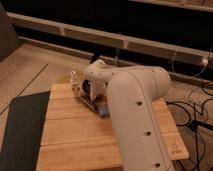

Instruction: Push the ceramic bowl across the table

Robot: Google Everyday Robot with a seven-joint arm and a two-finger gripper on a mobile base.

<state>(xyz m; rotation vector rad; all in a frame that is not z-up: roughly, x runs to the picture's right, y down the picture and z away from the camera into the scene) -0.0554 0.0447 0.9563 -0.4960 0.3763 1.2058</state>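
The table [70,140] is a light wooden plank top. My white arm reaches from the lower right to the table's far side. Its wrist [97,75] bends down over the things there. My gripper [90,92] is below the wrist, mostly hidden by it. A dark glossy shape [85,88] shows at the wrist's left edge. It looks like the ceramic bowl, mostly covered by the arm, touching or close to the gripper.
A flat black bar [89,103] and a blue pad [103,111] lie just in front of the gripper. A small clear bottle [74,80] stands to its left near the far edge. A dark floor mat [20,130] lies left of the table. Cables run on the floor at the right.
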